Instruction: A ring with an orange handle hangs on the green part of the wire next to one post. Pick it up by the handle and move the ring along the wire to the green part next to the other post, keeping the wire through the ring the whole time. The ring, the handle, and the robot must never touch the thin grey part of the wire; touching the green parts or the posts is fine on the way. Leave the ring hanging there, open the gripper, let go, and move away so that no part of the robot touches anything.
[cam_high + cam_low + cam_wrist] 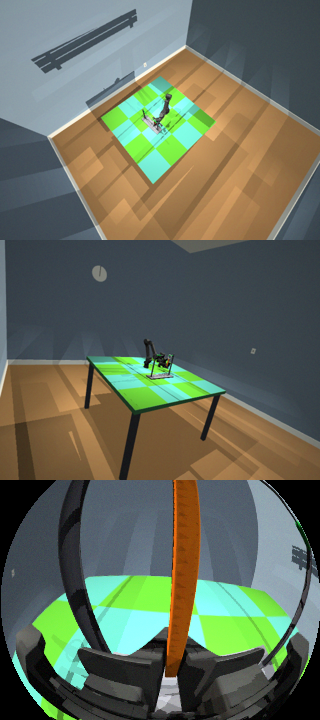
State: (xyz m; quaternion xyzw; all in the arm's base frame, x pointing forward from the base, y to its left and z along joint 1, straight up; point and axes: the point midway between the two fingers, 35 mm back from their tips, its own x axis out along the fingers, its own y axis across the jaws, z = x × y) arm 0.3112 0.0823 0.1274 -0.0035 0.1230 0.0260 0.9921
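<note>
The orange handle (168, 362) (186, 545) (155, 123) stands nearly upright. My gripper (170, 631) (167, 364) is shut on its lower part. The pale ring (169, 356) at the top of the handle is around the wire at the green part close to the right post (171, 365) in the exterior view; it is out of the wrist view. The other green part (160, 355) is by the left post (152, 367). In the wrist view a dark post (73, 565) stands left of the handle and the other (306, 587) at the far right. The thin grey wire is too small to trace.
The posts rise from a grey base (148, 124) (160, 376) on the green and turquoise chequered table top (155, 170) (139, 397). The arm (166, 104) (147, 351) reaches in from behind the wire frame in the exterior view.
</note>
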